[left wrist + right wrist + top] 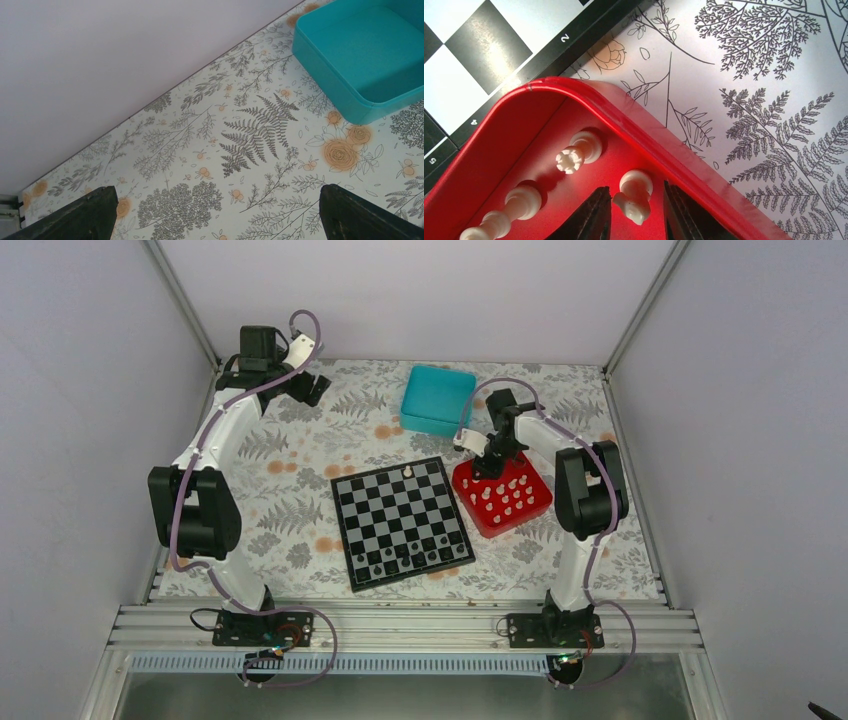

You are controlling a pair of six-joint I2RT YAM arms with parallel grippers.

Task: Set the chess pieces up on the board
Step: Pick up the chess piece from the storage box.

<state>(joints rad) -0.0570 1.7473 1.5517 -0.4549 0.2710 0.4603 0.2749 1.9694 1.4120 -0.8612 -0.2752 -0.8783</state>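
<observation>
The board [400, 520] lies in the middle of the table, with one white piece [408, 472] on its far edge and dark pieces [410, 558] along the near rows. Several white chess pieces [505, 498] stand in a red tray [535, 508] to its right. My right gripper [490, 472] reaches down into the tray's far corner. In the right wrist view, the right gripper [636, 187] stands open, its fingers narrowly straddling a white knight [634, 197], with a gap on the right side. A crowned piece [574, 155] stands beside it. My left gripper [216, 189] hangs wide open over bare tablecloth at the far left.
A teal box [438, 398] sits at the back, also showing in the left wrist view [365, 55]. The tray's rim [624, 107] runs close past my right finger. The board's border [549, 47] lies just beyond the tray. Walls enclose the table.
</observation>
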